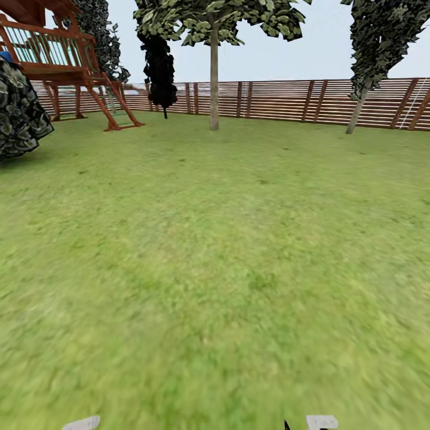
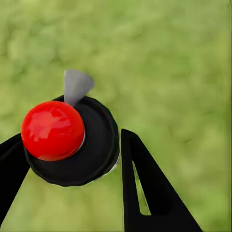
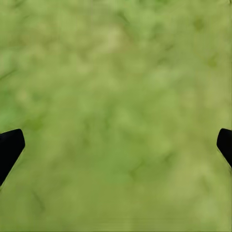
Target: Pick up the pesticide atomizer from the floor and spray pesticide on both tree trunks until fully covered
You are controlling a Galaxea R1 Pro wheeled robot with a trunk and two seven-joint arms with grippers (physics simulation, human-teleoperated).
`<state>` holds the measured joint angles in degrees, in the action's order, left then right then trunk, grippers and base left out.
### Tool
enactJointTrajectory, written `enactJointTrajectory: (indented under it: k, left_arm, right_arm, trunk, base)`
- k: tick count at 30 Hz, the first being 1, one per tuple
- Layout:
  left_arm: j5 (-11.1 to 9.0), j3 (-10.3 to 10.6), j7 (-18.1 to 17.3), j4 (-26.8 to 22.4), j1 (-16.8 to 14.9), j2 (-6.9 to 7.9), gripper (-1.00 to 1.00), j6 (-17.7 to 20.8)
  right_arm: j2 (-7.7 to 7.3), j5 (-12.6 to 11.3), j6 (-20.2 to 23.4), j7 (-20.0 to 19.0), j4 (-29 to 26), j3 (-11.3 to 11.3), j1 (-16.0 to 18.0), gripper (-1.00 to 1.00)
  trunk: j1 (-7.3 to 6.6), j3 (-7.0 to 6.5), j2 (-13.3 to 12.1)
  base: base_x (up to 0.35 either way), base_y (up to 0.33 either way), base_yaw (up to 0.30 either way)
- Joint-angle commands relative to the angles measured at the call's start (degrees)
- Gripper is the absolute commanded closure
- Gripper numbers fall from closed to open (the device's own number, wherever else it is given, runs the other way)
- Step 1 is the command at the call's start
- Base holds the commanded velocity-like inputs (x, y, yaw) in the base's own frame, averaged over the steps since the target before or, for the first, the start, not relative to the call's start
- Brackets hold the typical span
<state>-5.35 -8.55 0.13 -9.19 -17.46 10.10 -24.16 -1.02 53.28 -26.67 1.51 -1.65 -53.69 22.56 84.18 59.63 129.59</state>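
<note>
The pesticide atomizer (image 2: 67,145) sits between my left gripper's (image 2: 72,142) black fingers (image 2: 145,183), which are shut on it. I see its black round cap, a glossy red knob (image 2: 52,129) and a grey nozzle (image 2: 76,86), with blurred grass beyond. My right gripper (image 3: 118,142) is open over bare lawn, only its two black fingertips (image 3: 9,147) showing at the frame's edges. In the head view a tree with a straight, bare beige trunk (image 1: 214,89) and high foliage stands far ahead by the fence.
Green lawn (image 1: 227,251) stretches ahead to a brown slat fence (image 1: 286,100). A wooden play structure (image 1: 65,65) and a dark bush (image 1: 18,110) stand at the far left. Dark-leaved trees stand at the back middle (image 1: 159,68) and the far right (image 1: 373,54).
</note>
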Motion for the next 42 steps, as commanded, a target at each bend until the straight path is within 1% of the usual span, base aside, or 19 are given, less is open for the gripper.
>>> enactJointTrajectory:
  k: [1,42]
  left_arm:
    - [-0.6,0.2,0.0,0.0,0.0,0.02,1.00,-0.2]
    - [-0.6,0.2,0.0,0.0,0.0,-0.08,1.00,-0.2]
  right_arm:
    - [-0.01,0.6,-0.2,0.2,0.1,-0.5,0.0,-1.00]
    - [0.01,0.6,-0.1,0.2,0.1,-0.4,0.0,-1.00]
  trunk:
    - [0.03,0.05,0.0]
    - [0.03,0.05,0.0]
  base:
    - [0.341,0.000,0.000]
    - [0.341,0.000,0.000]
